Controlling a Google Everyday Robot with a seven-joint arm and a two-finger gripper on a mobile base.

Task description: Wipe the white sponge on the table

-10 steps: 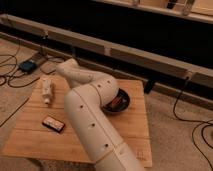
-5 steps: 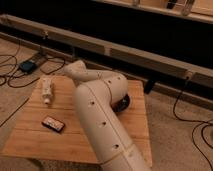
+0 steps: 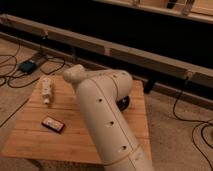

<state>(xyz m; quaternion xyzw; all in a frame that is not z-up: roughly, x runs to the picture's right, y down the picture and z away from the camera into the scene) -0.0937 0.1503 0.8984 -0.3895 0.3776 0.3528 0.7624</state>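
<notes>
The gripper is not visible: the robot's thick white jointed arm fills the middle of the camera view, and its far end, with the gripper, lies hidden behind the arm, so whether it is open, closed or holding anything cannot be told. The white sponge cannot be seen either; it may lie under or behind the arm.

The low square table with its light bamboo plank top carries three visible items. A long narrow white bottle-like object lies toward ten o'clock, and a small flat dark rectangular object with a reddish rim lies near eight o'clock. A dark rounded object peeps out beside the arm at two o'clock.

The likely risk is working blind: with the arm blocking the view, a wiping stroke could slide off the near table edge or sweep into the dark rounded object. A wide stroke leftward could also knock the bottle-like object, which looks ready to roll.
</notes>
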